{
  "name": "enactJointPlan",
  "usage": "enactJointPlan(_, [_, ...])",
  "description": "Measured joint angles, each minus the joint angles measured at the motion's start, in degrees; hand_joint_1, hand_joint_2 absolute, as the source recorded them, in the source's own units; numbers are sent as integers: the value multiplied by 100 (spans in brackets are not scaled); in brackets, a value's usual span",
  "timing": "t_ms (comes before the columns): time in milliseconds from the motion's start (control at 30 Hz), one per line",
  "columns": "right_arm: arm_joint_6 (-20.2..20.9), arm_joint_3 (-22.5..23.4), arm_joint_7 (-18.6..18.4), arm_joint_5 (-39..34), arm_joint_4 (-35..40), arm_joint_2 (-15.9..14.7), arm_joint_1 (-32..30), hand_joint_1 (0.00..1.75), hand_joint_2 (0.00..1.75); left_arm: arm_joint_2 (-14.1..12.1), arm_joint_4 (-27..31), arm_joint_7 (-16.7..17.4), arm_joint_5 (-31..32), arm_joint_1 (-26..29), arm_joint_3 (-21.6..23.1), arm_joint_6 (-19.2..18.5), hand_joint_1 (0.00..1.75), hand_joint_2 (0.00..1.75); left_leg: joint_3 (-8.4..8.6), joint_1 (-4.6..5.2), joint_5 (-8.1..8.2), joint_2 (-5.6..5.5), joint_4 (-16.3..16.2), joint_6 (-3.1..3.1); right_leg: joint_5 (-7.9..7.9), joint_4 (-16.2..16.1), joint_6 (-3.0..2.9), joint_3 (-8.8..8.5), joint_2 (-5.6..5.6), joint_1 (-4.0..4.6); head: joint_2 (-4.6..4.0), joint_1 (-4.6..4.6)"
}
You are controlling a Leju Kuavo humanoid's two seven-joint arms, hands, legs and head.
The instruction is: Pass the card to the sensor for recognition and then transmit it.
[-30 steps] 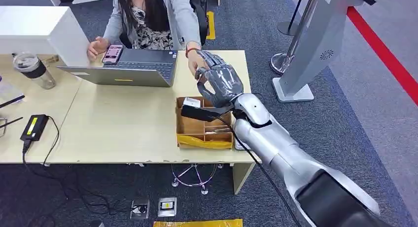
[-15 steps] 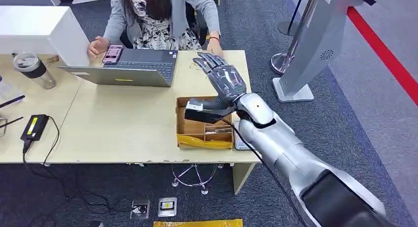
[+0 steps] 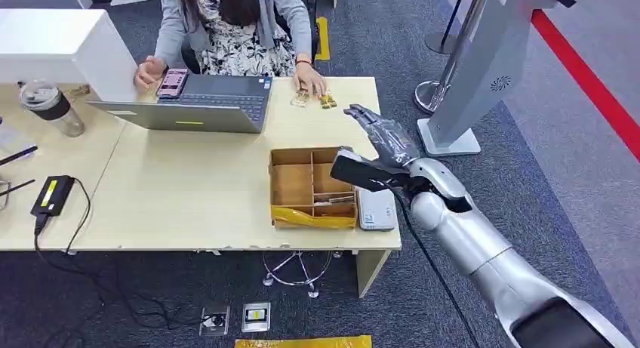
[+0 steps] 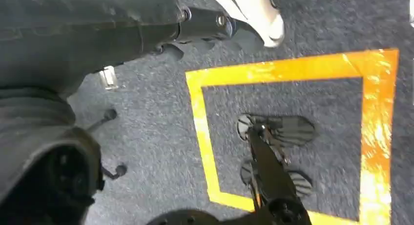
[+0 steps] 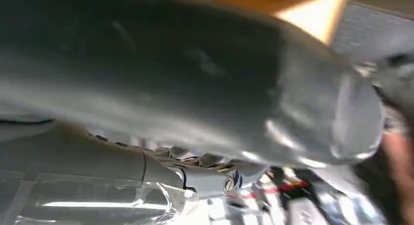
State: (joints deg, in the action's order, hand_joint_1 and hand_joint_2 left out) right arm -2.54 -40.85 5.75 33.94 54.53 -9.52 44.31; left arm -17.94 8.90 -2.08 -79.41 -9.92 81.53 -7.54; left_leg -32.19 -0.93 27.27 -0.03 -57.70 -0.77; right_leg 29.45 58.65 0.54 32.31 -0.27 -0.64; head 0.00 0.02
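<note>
— Centre right of the head view: your right hand (image 3: 381, 135) hangs over the right end of the table (image 3: 189, 204), fingers straight and spread, palm bare. No card in it that I can see.

— And the left hand?

— The left hand (image 4: 41, 137) is a dark bulk at the left edge of its wrist view, hanging over carpet. You can't read its fingers from that; I cannot tell how they lie.

— Where's the card, then?

— Working outward from your right hand: below and left of it sits the cardboard tray (image 3: 293, 183), with dividers and a few small items in its lower compartments. Just right of the tray, touching or nearly so, lies the grey sensor pad (image 3: 375, 209), nothing on top. Upper centre, the person's hand (image 3: 309, 82) rests on the table beside the laptop (image 3: 204, 106), and just below that hand lie two small gold pieces (image 3: 314, 100). Most likely one of those is the card, but too small to confirm.

— So how far along am I?

— Judgement only: your hand is bare and the likely card lies on the person's side, so the scan and the handing-over both look done. What's left for you is bringing the arm clear of the table. If another card is due, the next pick would start at the tray.
</note>
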Motion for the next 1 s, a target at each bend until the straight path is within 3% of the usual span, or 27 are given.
enactJointPlan(100, [295, -2, -465, 98, 1276, -484, -319, 0, 0, -28, 0, 7, -15, 0, 0, 30, 0, 0, -1, 0, 6, 4, 1, -5, 1, 0, -1, 3, 3, 0, 0, 2])
enactJointPlan(267, [669, 13, -1161, 107, 2662, -949, -655, 0, 0, -33, 2, 61, -85, -3, -4, 50, 0, 0, 3, -4, 6, 11, 2, -5, 2, 0, -2, 1, 10, 4, 0, 2])
enactJointPlan(533, [672, 83, -1684, 531, 3861, -1218, -1220, 0, 0, -18, 2, 186, -201, -2, -46, 98, 0, 0, 6, -3, 5, 12, 2, -5, 2, 1, -2, -4, 10, 4, 0, 4])
enactJointPlan(567, [761, 81, -1762, 429, 3950, -1218, -1292, 0, 175, -15, 2, 190, -201, -4, -48, 90, 0, 0, 6, -3, 5, 12, 2, -5, 2, 0, -2, -5, 10, 4, 0, 0])
enactJointPlan(667, [862, 55, -1894, 422, 4103, -1196, -1516, 0, 175, -2, 2, 204, -192, -8, -81, 83, 0, 0, 3, -3, 5, 10, 2, -5, 2, 1, -2, -4, 8, 4, 0, 2])
enactJointPlan(1000, [549, -26, -2123, 1501, 4129, -889, -1655, 0, 175, 41, 2, 249, -175, -12, -90, 83, 0, 0, 3, -4, 5, 10, 3, -5, 2, 2, -2, -5, 10, 4, 0, 2])
